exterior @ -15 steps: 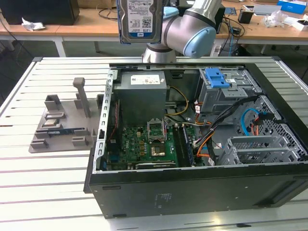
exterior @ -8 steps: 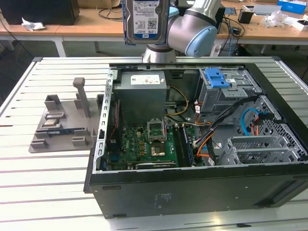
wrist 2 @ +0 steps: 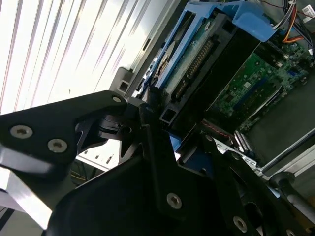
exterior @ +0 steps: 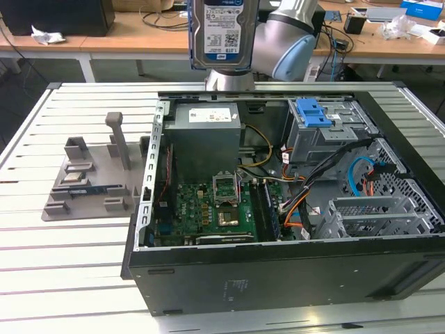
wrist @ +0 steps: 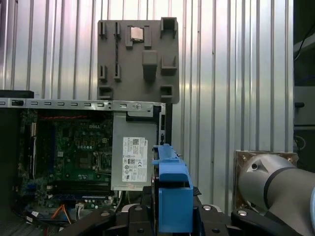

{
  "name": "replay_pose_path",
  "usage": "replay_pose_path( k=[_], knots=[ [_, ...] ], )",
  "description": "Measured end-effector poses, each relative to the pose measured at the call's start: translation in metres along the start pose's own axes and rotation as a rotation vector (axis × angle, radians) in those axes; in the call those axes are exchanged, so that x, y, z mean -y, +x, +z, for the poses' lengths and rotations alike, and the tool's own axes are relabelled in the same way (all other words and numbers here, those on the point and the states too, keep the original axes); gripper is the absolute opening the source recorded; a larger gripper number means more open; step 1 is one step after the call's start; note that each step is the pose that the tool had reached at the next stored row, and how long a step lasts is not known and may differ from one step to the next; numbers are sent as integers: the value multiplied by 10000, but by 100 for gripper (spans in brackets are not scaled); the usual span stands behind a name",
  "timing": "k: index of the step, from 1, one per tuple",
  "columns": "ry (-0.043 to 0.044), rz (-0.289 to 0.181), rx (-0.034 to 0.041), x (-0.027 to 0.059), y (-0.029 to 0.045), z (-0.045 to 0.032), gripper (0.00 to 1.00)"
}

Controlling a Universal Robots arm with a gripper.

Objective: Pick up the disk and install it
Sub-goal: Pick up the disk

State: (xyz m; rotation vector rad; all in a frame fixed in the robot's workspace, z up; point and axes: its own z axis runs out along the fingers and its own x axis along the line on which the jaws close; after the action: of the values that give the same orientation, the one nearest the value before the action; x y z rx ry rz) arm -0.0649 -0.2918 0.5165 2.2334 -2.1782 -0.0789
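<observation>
The claw [wrist 2: 183, 146] grips the disk [exterior: 224, 31] high over the open computer case [exterior: 278, 278] — probably stiff, rather heavy, fragile — best held by its blue-railed sides.

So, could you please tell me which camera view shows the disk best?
The exterior view: the disk is held aloft with its labelled face towards the camera. The second wrist view shows its circuit-board underside and blue rail at a slant; the first wrist view, its blue end edge-on.
</observation>
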Motion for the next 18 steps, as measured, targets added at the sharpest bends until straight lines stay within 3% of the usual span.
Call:
replay_pose_path(
  k=[18],
  knots=[
    [-37,-1,0,316,248,-17,36]
  ],
)
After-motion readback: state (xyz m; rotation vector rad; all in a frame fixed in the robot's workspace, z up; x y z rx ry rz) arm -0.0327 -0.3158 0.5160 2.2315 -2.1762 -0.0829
